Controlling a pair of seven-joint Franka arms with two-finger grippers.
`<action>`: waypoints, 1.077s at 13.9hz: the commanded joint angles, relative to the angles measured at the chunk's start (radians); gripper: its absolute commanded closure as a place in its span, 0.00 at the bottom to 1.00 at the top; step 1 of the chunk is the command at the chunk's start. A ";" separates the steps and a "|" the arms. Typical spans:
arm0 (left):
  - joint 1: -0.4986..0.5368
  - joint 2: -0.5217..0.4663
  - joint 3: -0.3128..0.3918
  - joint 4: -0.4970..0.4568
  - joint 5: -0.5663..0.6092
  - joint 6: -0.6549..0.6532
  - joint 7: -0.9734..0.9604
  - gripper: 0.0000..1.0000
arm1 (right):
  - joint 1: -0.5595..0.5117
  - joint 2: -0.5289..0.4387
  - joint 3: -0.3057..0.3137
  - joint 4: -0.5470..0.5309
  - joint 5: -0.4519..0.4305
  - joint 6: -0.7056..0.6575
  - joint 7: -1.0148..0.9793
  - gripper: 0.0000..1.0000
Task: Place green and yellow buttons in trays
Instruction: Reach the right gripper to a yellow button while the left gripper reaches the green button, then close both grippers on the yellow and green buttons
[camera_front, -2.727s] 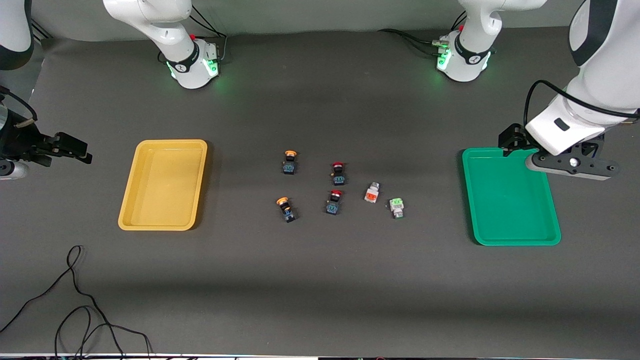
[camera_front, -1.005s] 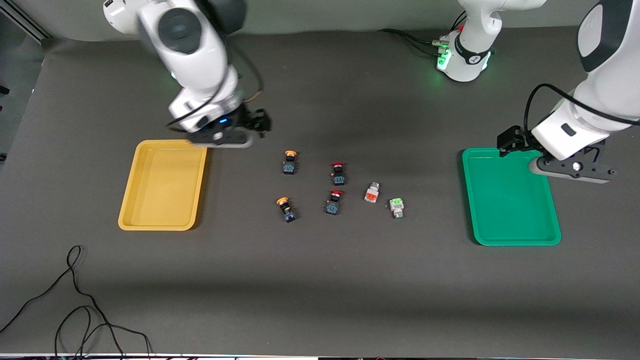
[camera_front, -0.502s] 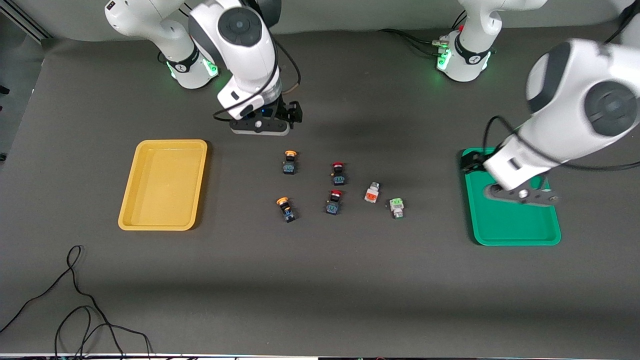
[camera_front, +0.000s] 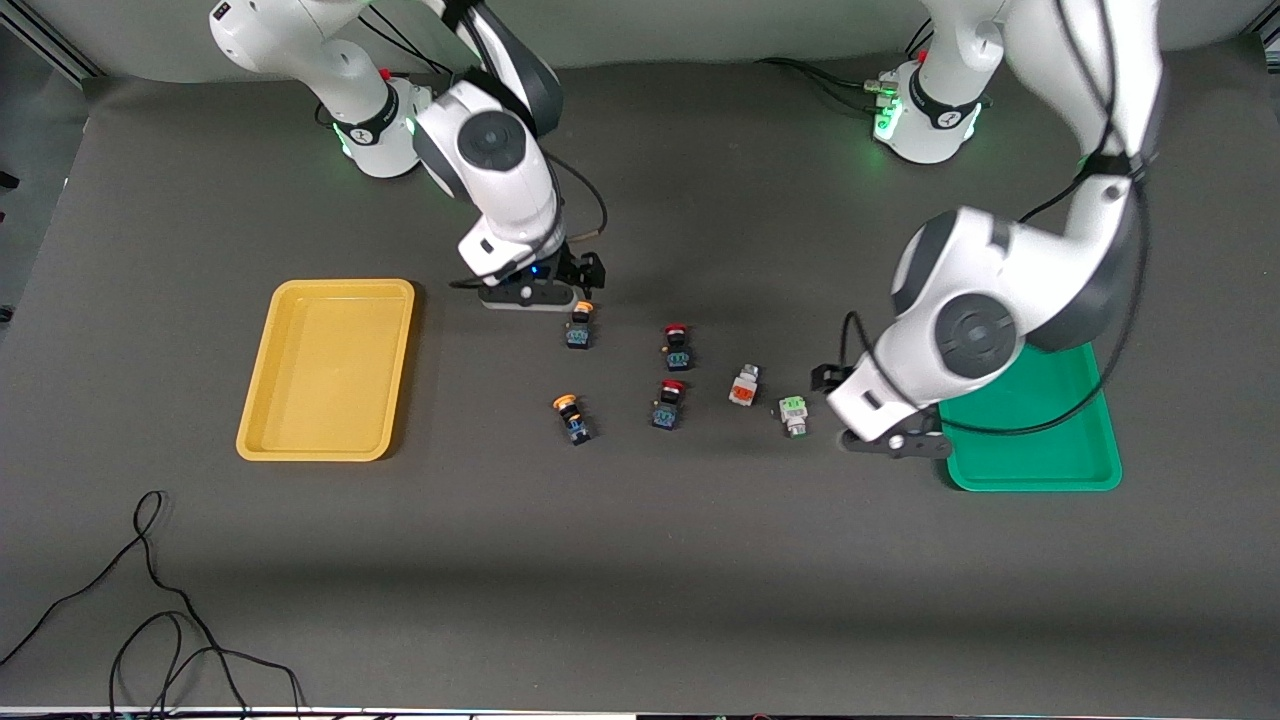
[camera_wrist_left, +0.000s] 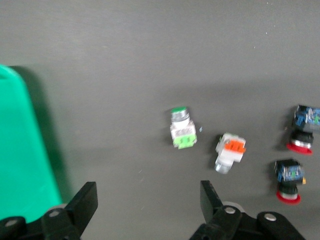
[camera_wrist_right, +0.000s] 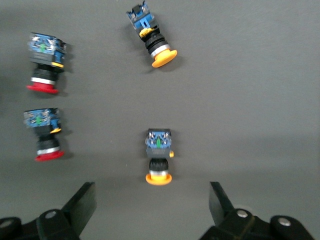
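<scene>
Six buttons (camera_front: 673, 375) clustered mid-desk (camera_front: 640, 560), between two trays: one tray (camera_front: 262, 400) toward right arm's desk edge, other tray (camera_front: 1030, 470) toward left arm's edge.

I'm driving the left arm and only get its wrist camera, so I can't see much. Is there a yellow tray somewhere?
Observer: Yes, a shallow yellow plastic tray lies toward the right arm's end of the table.
Operator: How many yellow buttons are there?
Observer: Two round yellow-orange-capped push buttons with black bodies: one farther from the front camera, one nearer.
Operator: Where's the other arm's tool?
Observer: The right tool hangs open above the table, close beside the farther yellow-capped button.
</scene>
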 joint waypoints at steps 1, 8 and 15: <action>-0.053 0.067 0.012 -0.006 -0.005 0.087 -0.090 0.04 | 0.010 0.123 -0.006 0.018 -0.018 0.118 0.022 0.00; -0.078 0.121 0.014 -0.167 0.002 0.305 -0.080 0.02 | 0.011 0.282 -0.004 0.015 -0.019 0.281 0.023 0.31; -0.091 0.164 0.014 -0.233 0.003 0.460 -0.095 0.68 | 0.005 0.210 -0.006 0.043 -0.019 0.149 0.009 0.84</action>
